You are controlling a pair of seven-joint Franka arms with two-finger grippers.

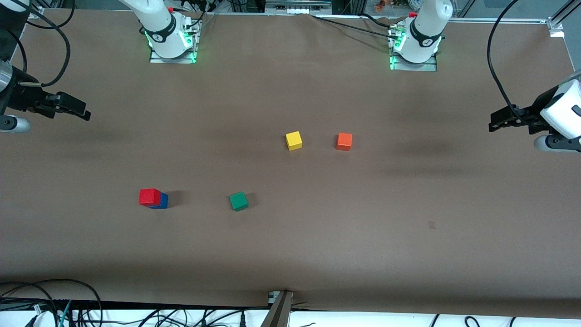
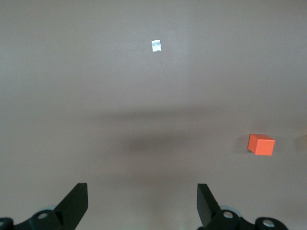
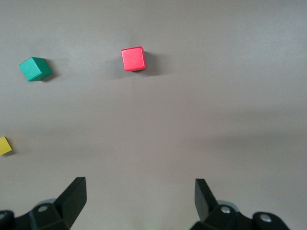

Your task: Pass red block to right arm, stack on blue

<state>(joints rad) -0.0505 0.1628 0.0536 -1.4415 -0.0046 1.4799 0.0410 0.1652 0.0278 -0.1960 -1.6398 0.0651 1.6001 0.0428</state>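
Red block (image 1: 150,196) stacked on blue cube (image 1: 162,201)

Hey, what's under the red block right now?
The red block sits on the blue block. Only part of the blue one's side shows in the front view. Its top is covered, and in the right wrist view it is hidden completely.

Bright red block (image 1: 149,196) on top of a blue block (image 1: 161,201). Green block (image 1: 238,201), yellow block (image 1: 293,140), orange block (image 1: 343,141). All plain, no patterns. Plain brown table (image 1: 408,218). White arms with black grippers: left gripper (image 1: 501,121), right gripper (image 1: 75,108). Green lights glowing at both arm bases.
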